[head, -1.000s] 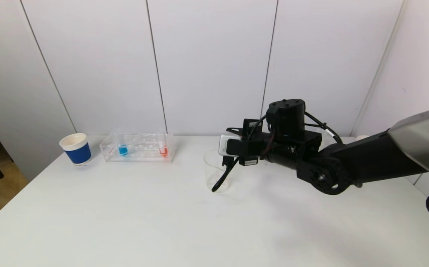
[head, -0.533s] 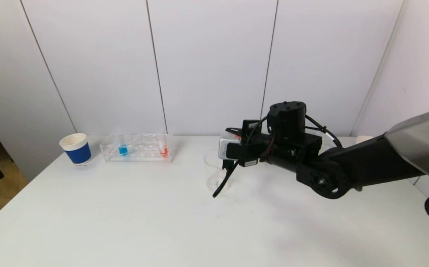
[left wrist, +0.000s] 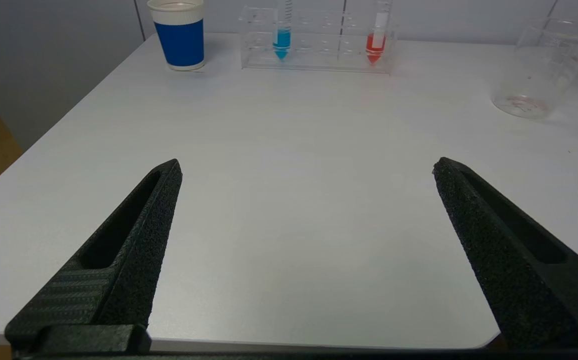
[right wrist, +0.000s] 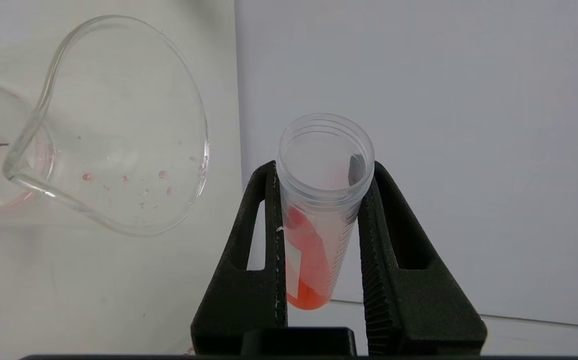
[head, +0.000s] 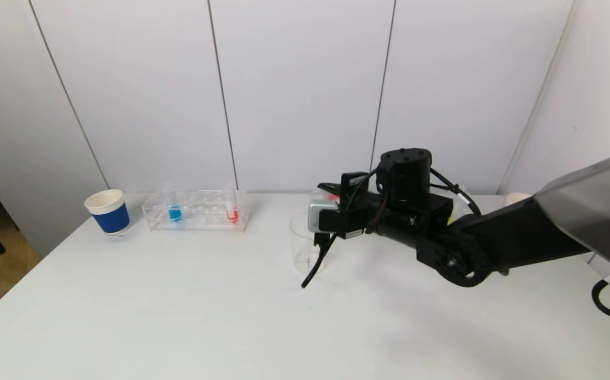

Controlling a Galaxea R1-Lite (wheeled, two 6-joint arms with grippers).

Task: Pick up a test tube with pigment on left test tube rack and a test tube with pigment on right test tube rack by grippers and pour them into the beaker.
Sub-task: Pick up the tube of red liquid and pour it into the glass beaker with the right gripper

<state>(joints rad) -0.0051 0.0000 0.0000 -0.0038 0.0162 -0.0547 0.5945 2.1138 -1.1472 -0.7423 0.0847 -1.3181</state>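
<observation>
My right gripper (right wrist: 324,167) is shut on a clear test tube (right wrist: 314,235) holding red pigment. The tube is tilted, and the pigment lies along its wall. In the head view the right gripper (head: 331,203) hovers beside the rim of the glass beaker (head: 305,243). The beaker (right wrist: 119,130) has pink drops on its wall and a faint pink film at its bottom. The left rack (head: 197,211) holds a blue tube (head: 174,211) and a red tube (head: 232,212). My left gripper (left wrist: 306,164) is open and empty over the table's front edge. The right rack is hidden behind my right arm.
A blue paper cup (head: 108,211) stands left of the rack, near the table's left edge. A black cable (head: 315,269) hangs from my right wrist in front of the beaker. The beaker also shows in the left wrist view (left wrist: 544,65).
My right arm has shifted slightly left and down beside the beaker with the tube in it. The hanging cable now reaches lower. The left gripper's earlier state is not shown.
</observation>
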